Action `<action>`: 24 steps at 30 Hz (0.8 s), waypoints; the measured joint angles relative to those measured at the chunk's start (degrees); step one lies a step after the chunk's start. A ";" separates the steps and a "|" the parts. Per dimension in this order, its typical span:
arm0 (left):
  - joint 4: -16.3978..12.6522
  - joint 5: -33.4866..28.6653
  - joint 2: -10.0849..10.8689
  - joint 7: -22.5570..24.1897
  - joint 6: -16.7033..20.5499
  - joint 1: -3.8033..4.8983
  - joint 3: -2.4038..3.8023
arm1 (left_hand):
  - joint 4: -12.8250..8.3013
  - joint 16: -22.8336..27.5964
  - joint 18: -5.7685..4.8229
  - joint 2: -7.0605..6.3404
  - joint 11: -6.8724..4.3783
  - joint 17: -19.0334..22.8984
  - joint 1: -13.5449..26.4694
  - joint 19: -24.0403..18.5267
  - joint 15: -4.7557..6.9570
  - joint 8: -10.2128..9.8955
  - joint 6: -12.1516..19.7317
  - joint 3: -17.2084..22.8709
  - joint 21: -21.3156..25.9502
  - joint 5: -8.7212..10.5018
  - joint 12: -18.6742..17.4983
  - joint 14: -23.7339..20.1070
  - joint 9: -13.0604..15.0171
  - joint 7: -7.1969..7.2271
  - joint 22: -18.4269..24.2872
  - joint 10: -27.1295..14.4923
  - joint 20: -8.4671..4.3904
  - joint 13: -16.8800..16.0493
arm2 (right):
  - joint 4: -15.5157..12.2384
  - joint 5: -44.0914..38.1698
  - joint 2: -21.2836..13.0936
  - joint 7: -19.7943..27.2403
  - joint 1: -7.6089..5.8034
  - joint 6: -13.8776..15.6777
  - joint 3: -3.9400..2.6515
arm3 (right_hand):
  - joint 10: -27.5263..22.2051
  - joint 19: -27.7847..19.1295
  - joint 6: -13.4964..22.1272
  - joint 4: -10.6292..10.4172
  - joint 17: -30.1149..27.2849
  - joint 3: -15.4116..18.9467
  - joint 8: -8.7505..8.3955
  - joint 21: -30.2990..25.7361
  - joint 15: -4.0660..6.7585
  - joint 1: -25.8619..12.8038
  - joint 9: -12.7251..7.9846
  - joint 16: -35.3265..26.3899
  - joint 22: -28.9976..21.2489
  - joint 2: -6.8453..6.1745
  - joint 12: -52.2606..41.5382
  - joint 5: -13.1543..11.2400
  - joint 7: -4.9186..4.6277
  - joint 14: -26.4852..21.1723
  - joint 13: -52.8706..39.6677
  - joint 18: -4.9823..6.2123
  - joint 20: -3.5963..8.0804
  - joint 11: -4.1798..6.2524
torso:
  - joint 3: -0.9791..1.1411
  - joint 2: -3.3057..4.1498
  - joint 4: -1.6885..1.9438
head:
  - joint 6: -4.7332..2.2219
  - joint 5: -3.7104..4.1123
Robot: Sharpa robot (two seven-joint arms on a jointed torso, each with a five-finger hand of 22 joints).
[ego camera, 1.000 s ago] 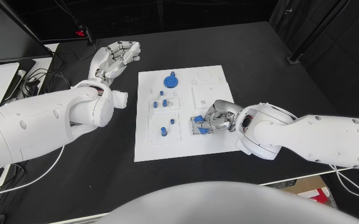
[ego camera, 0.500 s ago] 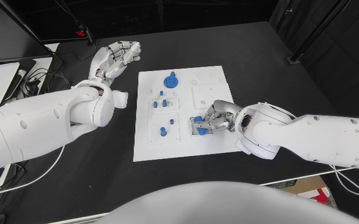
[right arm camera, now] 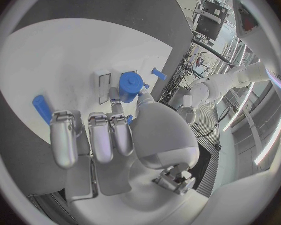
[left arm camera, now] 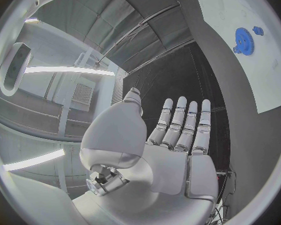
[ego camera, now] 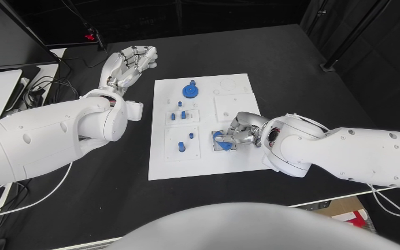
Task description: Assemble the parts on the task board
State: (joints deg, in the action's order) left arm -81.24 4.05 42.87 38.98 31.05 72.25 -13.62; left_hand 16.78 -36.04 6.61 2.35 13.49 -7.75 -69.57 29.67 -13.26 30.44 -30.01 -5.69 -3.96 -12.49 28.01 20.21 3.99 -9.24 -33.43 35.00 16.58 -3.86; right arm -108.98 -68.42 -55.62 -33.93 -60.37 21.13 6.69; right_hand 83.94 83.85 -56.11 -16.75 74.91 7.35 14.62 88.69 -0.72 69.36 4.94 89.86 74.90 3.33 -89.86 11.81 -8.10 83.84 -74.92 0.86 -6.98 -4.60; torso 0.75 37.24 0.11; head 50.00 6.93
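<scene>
The blue part (ego camera: 222, 143) sits at the right side of the task board (ego camera: 200, 166), near its front edge, on a small square module. The right hand (ego camera: 239, 133) grasps this part: in the right wrist view the blue part (right arm camera: 130, 86) is a round cap pinched between the thumb and a finger, while the other fingers (right arm camera: 62, 135) lie stretched beside it. I think the hand holds it from above like this so that it can press or turn the cap into its seat.

A blue gear (ego camera: 191, 91) lies near the far edge of the board, and small blue pegs (ego camera: 177, 115) stand in the middle, toward the left edge. One more blue piece (ego camera: 182, 146) is on the module near the front left.

The left hand (ego camera: 128, 66) is open and holds nothing, fingers straight, over the black table (ego camera: 275, 59) beyond the board's far left corner, probably to keep out of the way.

Compared with one second ago, the right hand has moved only slightly on the part; the left hand stays where it was.
</scene>
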 measured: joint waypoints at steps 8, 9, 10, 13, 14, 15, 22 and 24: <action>0.03 0.00 -0.03 0.00 -0.07 0.00 0.00 | 0.00 0.00 0.00 0.00 0.00 0.00 0.00 0.00 0.00 0.00 0.00 0.00 0.00 0.00 0.00 0.00 0.00 0.00 0.00 0.00 0.00 0.00 | 0.15 -0.44 0.14 0.04 0.00 -0.10 0.00 | 0.00 0.00 0.50 0.12 0.00 1.77 -0.67 0.00 0.00 -1.50 0.05 0.00 0.00 -0.15 0.00 -1.33 -0.52 0.00 0.00 0.00 0.00 0.00 | 0.00 0.00 -0.01 | 0.00 -0.07; 0.03 0.00 -0.04 0.00 -0.07 0.00 0.00 | 0.00 0.00 0.00 0.00 0.00 0.00 0.00 0.00 0.00 0.00 0.00 0.00 0.00 0.00 0.00 0.00 0.00 0.00 0.00 0.00 0.00 0.00 | 0.16 -0.46 0.16 0.05 0.00 -0.09 0.01 | 0.00 0.00 0.50 0.06 0.00 1.84 -0.67 0.00 0.00 -1.53 0.06 0.00 0.00 -0.18 0.00 -1.33 -0.52 0.00 0.00 0.00 0.00 0.00 | 0.00 0.00 -0.01 | 0.00 -0.08; 0.04 0.00 -0.04 0.00 -0.08 0.00 0.00 | 0.00 0.00 0.00 0.00 0.00 0.02 0.00 0.00 0.00 0.00 0.00 0.00 0.00 0.00 0.00 0.00 0.00 0.00 0.00 0.00 0.00 0.00 | 0.19 -0.49 0.18 0.07 0.00 -0.07 0.01 | 0.00 0.00 0.49 0.03 0.00 2.16 -0.67 0.00 0.00 -1.83 0.06 0.00 0.00 -0.48 0.00 -1.40 -0.53 0.00 0.00 0.00 0.00 0.00 | 0.00 0.00 -0.01 | 0.00 -0.09; 0.06 0.00 -0.05 0.00 -0.09 0.00 0.00 | 0.00 0.00 0.00 0.00 0.00 0.05 0.00 0.00 0.00 0.00 0.00 0.00 0.00 0.00 0.00 0.00 0.00 0.00 0.00 0.00 0.00 0.00 | 0.25 -0.57 0.25 0.10 0.00 -0.02 0.02 | 0.00 0.00 0.43 -0.07 0.00 2.29 -0.66 0.00 0.00 -2.20 0.05 0.00 0.00 -0.22 0.00 -1.54 -0.59 0.00 0.00 0.00 0.00 0.00 | 0.00 0.00 -0.01 | 0.00 -0.13; 0.06 0.00 -0.05 0.00 -0.09 0.00 0.00 | 0.00 0.00 0.00 0.00 0.00 0.05 0.00 0.00 0.00 0.00 0.00 0.00 0.00 0.00 0.00 0.00 0.00 0.00 0.00 0.00 0.00 0.00 | 0.26 -0.58 0.27 0.11 0.00 -0.01 0.02 | 0.00 0.00 0.42 -0.07 0.00 2.29 -0.66 0.00 0.00 -2.20 0.05 0.00 0.00 -0.22 0.00 -1.54 -0.60 0.00 0.00 0.00 0.00 0.00 | 0.00 0.00 -0.01 | 0.00 -0.14; 0.06 0.00 -0.05 0.00 -0.10 0.00 0.00 | 0.00 0.00 0.00 0.00 0.00 0.05 0.00 0.00 0.00 0.00 0.00 0.00 0.00 0.00 0.00 0.00 0.00 0.00 0.00 0.00 0.00 0.00 | 0.27 -0.60 0.28 0.11 0.01 0.00 0.02 | 0.00 0.00 0.42 -0.07 0.00 2.28 -0.66 0.00 0.00 -2.20 0.05 0.00 0.00 -0.22 0.00 -1.54 -0.60 0.00 0.00 0.00 0.00 0.00 | 0.00 0.00 -0.01 | 0.00 -0.15; 0.06 0.00 -0.03 0.00 -0.14 0.00 0.00 | 0.00 0.00 0.00 0.00 0.00 0.05 0.00 0.00 0.00 0.00 0.00 0.00 0.00 -0.06 0.00 0.00 0.00 0.00 -0.01 0.00 0.00 0.00 | 0.28 -0.64 0.29 0.16 0.03 0.13 0.05 | 0.00 0.00 0.40 -0.11 -0.01 2.68 -0.65 0.00 0.00 -2.68 0.05 0.00 0.00 -0.02 0.00 -1.54 -0.62 0.00 0.00 0.00 0.00 0.00 | -0.01 0.00 -0.01 | 0.00 -0.16; 0.06 0.00 -0.01 0.00 -0.15 0.00 0.00 | 0.00 0.00 0.00 0.00 0.00 0.09 0.00 0.00 0.00 0.00 0.00 0.00 0.00 -0.23 0.00 0.00 0.00 0.00 0.05 0.00 0.00 0.00 | 0.28 -0.64 0.29 0.19 0.04 0.21 0.06 | 0.00 0.00 0.39 -0.12 0.00 3.12 -0.65 0.00 0.00 -3.05 0.05 0.00 0.00 0.05 0.00 -1.54 -0.63 0.00 0.00 0.00 0.00 0.00 | -0.01 0.00 -0.01 | 0.00 -0.16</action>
State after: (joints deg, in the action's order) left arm -81.18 4.04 42.86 38.98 30.91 72.24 -13.62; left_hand 16.78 -36.04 6.61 2.35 13.49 -7.65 -69.57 29.67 -13.26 30.44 -30.01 -5.69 -3.96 -12.72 28.01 20.21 3.99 -9.24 -33.39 34.99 16.58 -3.86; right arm -108.71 -69.07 -55.34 -33.75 -60.33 21.34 6.75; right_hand 83.94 83.85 -55.72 -16.87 74.91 10.47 13.97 88.69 -0.72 66.30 4.99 89.86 74.90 3.38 -89.86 10.27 -8.73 83.84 -74.92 0.86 -6.98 -4.60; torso 0.75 37.24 0.10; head 50.00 6.77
